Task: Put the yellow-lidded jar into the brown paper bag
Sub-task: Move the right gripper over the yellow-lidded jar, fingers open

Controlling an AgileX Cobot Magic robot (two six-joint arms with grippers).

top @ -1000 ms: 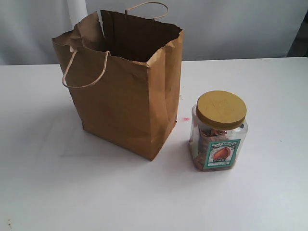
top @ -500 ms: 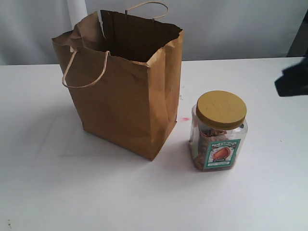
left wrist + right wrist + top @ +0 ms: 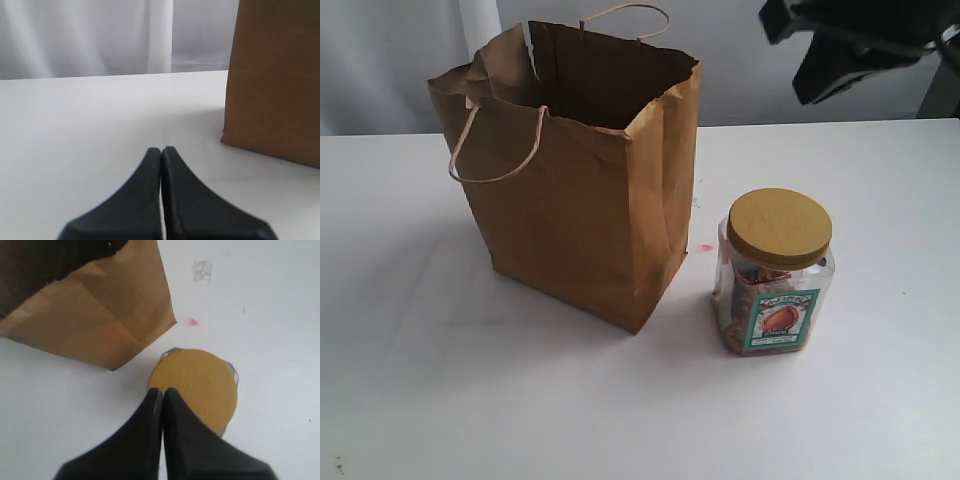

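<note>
The yellow-lidded jar (image 3: 775,270) stands upright on the white table, to the right of the brown paper bag (image 3: 580,190), a small gap between them. The bag stands open at the top, both cord handles showing. My right arm (image 3: 850,40) hangs high at the top right, above and behind the jar. In the right wrist view my right gripper (image 3: 162,391) is shut and empty, looking down on the yellow lid (image 3: 200,385) and the bag's corner (image 3: 85,310). My left gripper (image 3: 161,150) is shut and empty, low over the table, with the bag's side (image 3: 275,85) ahead of it.
The white table (image 3: 440,400) runs to a pale curtain at the back. A small pink mark (image 3: 705,247) lies on the table between bag and jar, and the pink mark (image 3: 192,322) shows from above too.
My right arm has come in from the right edge and moved to the top right of the exterior view. Bag and jar have not moved.
</note>
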